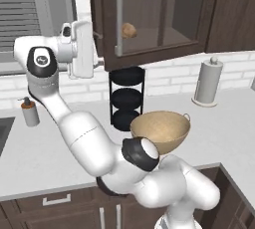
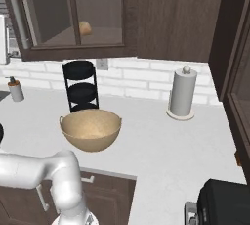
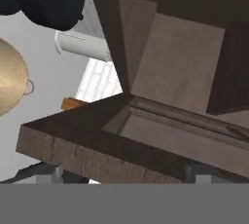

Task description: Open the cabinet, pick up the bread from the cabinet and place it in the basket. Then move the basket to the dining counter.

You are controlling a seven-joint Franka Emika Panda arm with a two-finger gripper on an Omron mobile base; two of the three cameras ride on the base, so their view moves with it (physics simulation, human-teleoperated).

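Observation:
The dark brown cabinet has a glass door [image 1: 149, 19] with a long silver handle [image 1: 118, 16], and its handle side looks swung slightly outward. The small golden bread [image 1: 129, 30] [image 2: 85, 28] lies on the shelf behind the glass. My gripper [image 1: 99, 49] is at the door's lower left corner. It is open, and in the hand view the door's handle-side edge lies between the spread fingertips of the gripper [image 3: 124, 174], which holds nothing. The tan basket [image 1: 160, 131] [image 2: 91, 128] [image 3: 9, 79] stands empty on the counter below. The dining counter is out of view.
A black three-tier rack [image 1: 127, 98] [image 2: 81, 87] stands against the brick wall behind the basket. To the right is a paper towel roll [image 1: 207, 81] [image 2: 182, 93]. A soap dispenser [image 1: 30, 112] sits by the sink [image 1: 2, 133] at left. Tall dark cabinets close off the right side.

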